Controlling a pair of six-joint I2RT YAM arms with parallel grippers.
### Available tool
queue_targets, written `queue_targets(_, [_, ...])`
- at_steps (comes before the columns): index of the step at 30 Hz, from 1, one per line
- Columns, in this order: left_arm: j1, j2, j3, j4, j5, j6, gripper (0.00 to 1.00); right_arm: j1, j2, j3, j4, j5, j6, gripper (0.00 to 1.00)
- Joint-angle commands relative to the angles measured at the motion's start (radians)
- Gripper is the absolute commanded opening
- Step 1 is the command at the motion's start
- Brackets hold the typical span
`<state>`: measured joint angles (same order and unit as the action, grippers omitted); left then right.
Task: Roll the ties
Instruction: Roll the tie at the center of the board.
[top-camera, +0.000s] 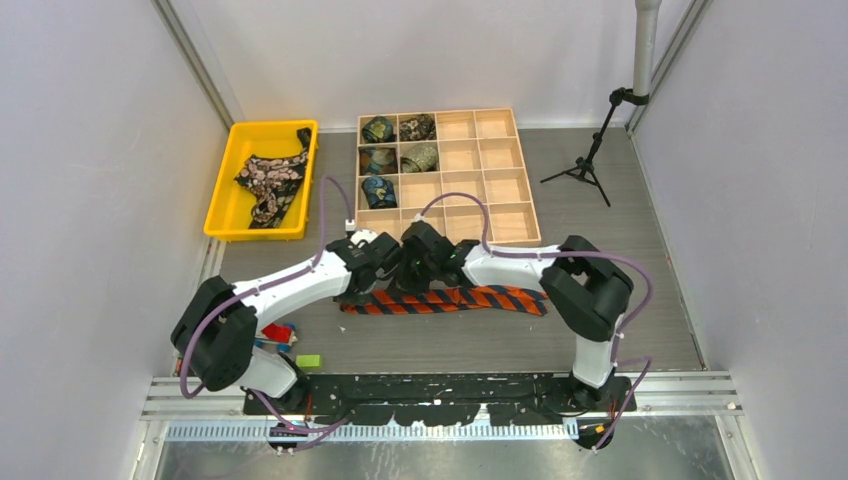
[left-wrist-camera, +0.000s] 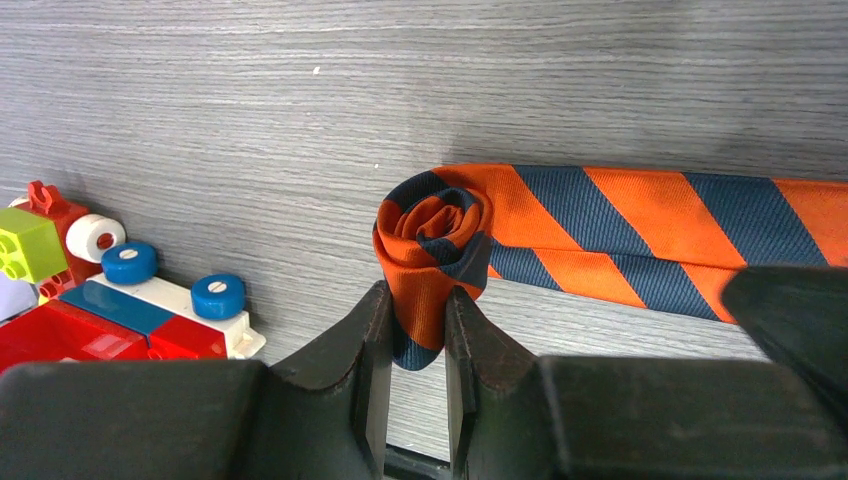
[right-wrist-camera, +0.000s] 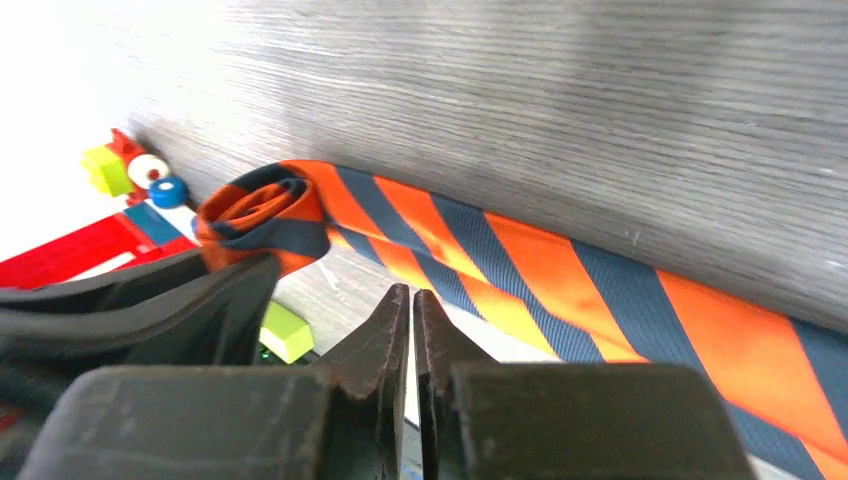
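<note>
An orange-and-dark-blue striped tie lies flat across the table in front of both arms. Its left end is wound into a small roll. My left gripper is shut on the near side of that roll, fabric pinched between its fingers. My right gripper hovers just right of the roll, above the tie's near edge. Its jaws are almost together with nothing between them. A black tie with pink flowers lies in the yellow bin. Several small rolled ties fill the wooden tray's left compartments.
The wooden compartment tray stands just behind the grippers, its right cells bare. Toy blocks sit left of the roll, and a green block lies near the left arm's base. A small tripod stands at the back right.
</note>
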<state>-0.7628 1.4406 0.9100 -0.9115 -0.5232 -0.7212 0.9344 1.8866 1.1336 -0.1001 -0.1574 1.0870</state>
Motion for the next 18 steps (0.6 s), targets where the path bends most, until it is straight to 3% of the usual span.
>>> queue_targets(1, [0.005,0.007,0.002,-0.022,-0.037,0.000,0.00,-0.035,-0.134,-0.019,-0.074,0.072,-0.025,0.12])
queue_targets(18, [0.001,0.133,0.060,-0.039,-0.061,-0.005,0.00,-0.122,-0.430,-0.115,-0.303,0.264,-0.075,0.13])
